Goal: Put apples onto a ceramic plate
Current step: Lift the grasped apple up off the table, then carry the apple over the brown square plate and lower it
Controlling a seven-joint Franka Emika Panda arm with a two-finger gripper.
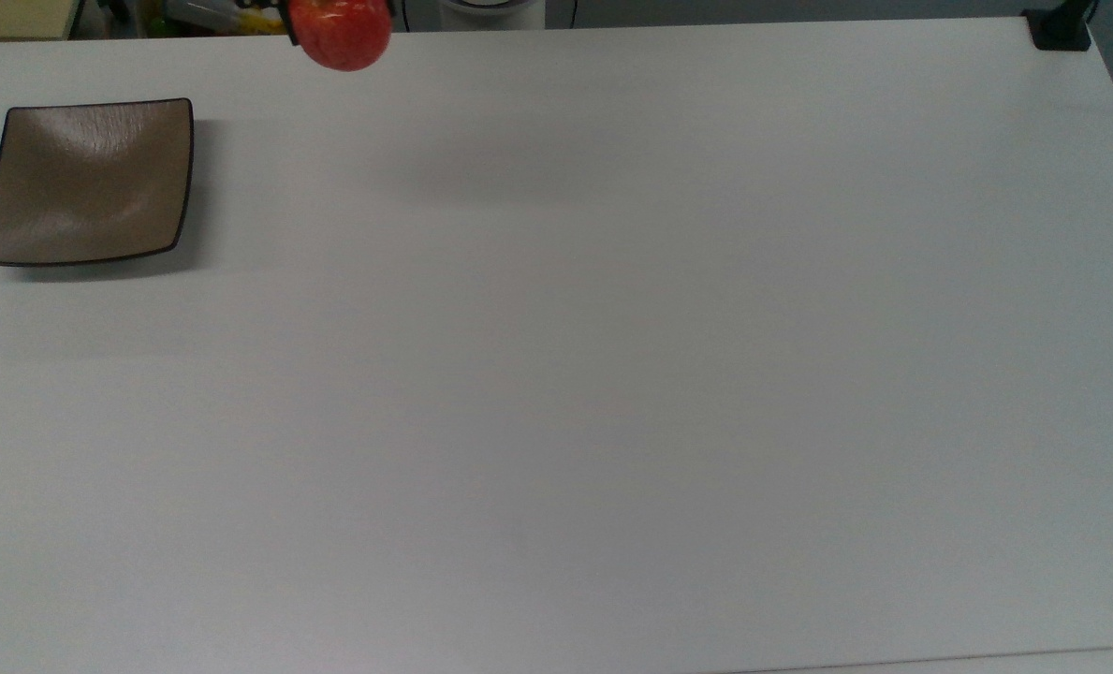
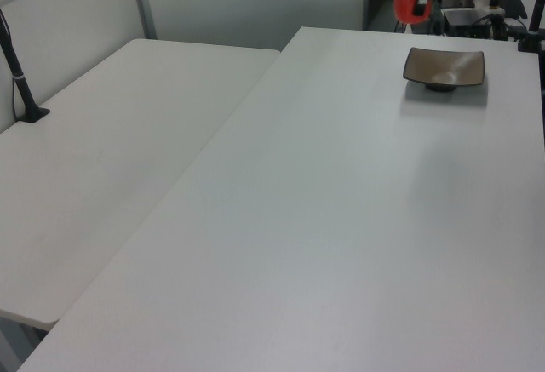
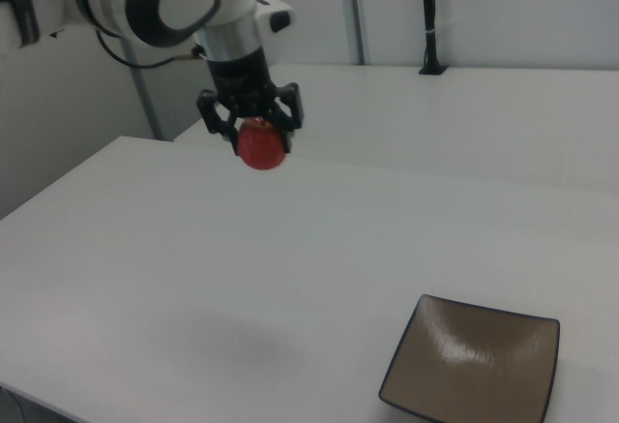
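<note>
the end effector [image 3: 259, 139] pinches the apple [image 3: 262, 144] by its sides, high above the desk [image 3: 193, 249], well apart from the ceramic plate [image 3: 474, 360]; rigid, glossy, likely slippery: hold across the widest part

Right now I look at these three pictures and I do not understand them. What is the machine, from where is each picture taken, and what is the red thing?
The machine is a robot arm with one gripper at its end, best seen in the right view. Its black jaws are shut on a small red apple, held in the air above the white table.

The top view looks down on the table; there the apple is at the upper edge. The left view looks along the table from one end, the right view from the opposite side.

On the table lies one thing: a square brown ceramic plate, with nothing on it. The apple is not yet over the plate.
</note>
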